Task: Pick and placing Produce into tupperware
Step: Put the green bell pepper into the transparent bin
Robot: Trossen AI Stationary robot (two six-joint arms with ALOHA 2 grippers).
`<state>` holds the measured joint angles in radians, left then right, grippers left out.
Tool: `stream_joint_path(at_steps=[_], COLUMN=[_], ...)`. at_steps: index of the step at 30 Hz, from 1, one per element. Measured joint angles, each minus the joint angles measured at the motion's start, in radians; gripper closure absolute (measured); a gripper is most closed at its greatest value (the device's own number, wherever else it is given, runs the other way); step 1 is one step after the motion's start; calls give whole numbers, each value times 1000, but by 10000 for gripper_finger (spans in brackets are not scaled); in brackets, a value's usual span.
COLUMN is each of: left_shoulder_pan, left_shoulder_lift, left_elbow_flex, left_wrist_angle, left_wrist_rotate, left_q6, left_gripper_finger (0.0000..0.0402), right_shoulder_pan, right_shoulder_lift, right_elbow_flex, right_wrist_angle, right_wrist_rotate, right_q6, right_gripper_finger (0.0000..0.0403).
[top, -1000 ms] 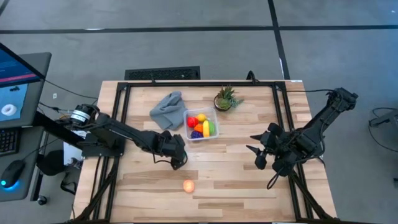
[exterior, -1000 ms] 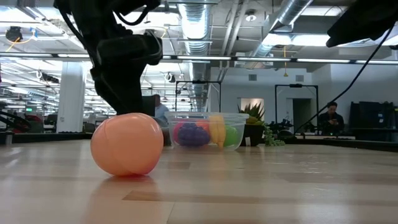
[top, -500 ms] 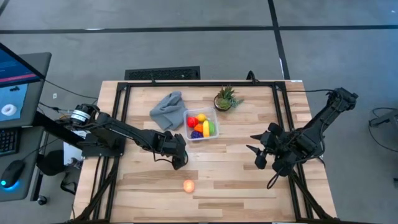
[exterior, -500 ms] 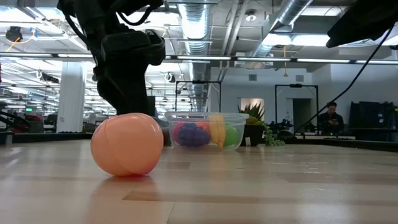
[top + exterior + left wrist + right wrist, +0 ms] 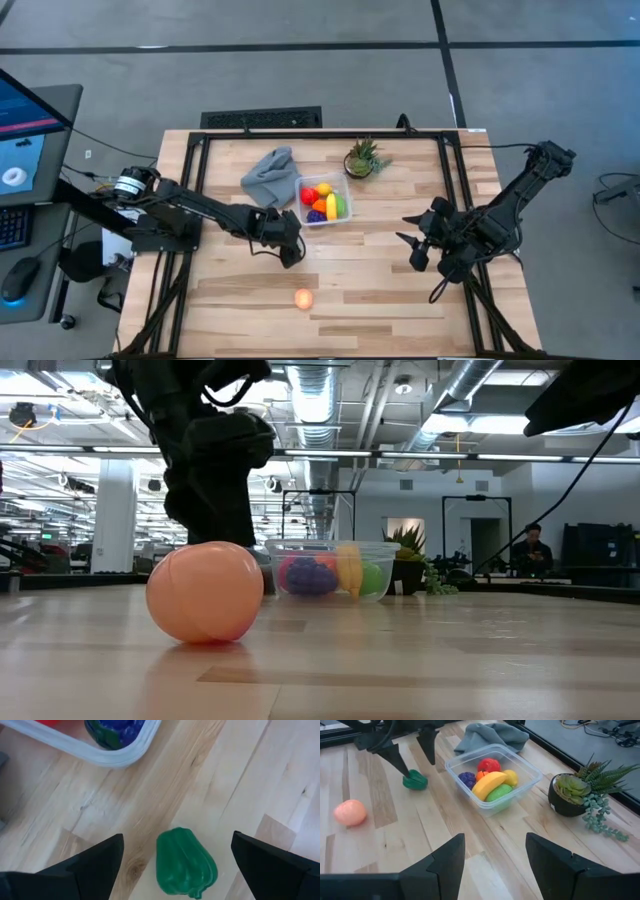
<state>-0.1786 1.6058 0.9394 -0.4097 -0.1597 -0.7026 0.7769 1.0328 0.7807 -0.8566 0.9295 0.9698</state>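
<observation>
The left gripper (image 5: 289, 251) hangs low over the table with its fingers (image 5: 92, 865) spread wide and empty, one on each side of a green pepper (image 5: 185, 864) that lies on the wood just beside the tupperware (image 5: 323, 201), at about seven o'clock from it in the high view. The tupperware already holds a red piece, a purple one, an orange one, a light green one and the yellow banana (image 5: 490, 783). A peach fruit (image 5: 303, 297) sits well apart, toward six o'clock near the table's front edge. The step in hand looks like the pick of the pepper. To do it well, the gripper should come straight down with the pepper centred between the fingers, which already bracket it fairly evenly in the left wrist view. It should close across the pepper's narrower width, low on the body, since a rounded, lobed toy may squirt sideways if pinched near its top. The tupperware rim is close, so the descent should stay clear of it, and the lift should go up before swinging toward one o'clock over the opening. The right gripper (image 5: 414, 246) waits at about four o'clock from the tupperware, part open and holding nothing.
</observation>
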Motion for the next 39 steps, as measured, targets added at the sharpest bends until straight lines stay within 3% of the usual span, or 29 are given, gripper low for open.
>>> stream_joint_path(at_steps=[9, 39], left_shoulder_pan=[13, 11], left_shoulder_lift=[127, 145], left_elbow_flex=[-1, 3], left_wrist_angle=[67, -27], left_wrist_rotate=[153, 118], left_q6=[-4, 2], left_gripper_finger=[44, 44], right_shoulder_pan=[0, 0], right_shoulder_lift=[0, 0], right_elbow_flex=[0, 0], right_wrist_angle=[0, -26], right_wrist_rotate=[0, -1], right_q6=[10, 37], right_gripper_finger=[168, 168])
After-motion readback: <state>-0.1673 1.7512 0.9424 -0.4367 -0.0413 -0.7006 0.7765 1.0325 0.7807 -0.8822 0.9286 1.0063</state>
